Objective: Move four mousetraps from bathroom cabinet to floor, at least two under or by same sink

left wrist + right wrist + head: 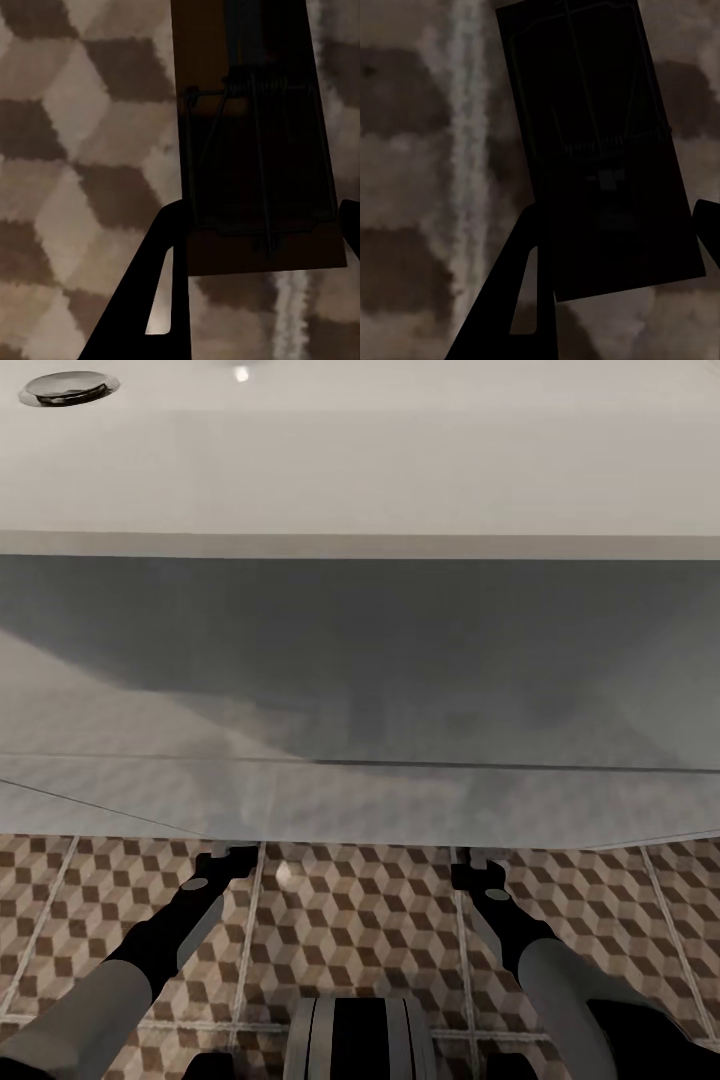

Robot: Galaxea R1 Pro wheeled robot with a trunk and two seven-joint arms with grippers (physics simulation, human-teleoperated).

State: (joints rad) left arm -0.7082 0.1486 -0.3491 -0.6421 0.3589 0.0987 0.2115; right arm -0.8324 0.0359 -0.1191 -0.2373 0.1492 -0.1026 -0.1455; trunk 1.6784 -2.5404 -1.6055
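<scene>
A dark-brown mousetrap (pixel 255 150) lies flat between the fingers of the left end effector (pixel 259 225), with the patterned bathroom floor (pixel 82 150) behind it. A second mousetrap (pixel 600 150) sits in the same way between the fingers of the right end effector (pixel 615 232); each end effector seems to pinch its trap. In the head view both arms reach under the white sink (pixel 360 470), which has a chrome drain (pixel 68 387) at far left.
</scene>
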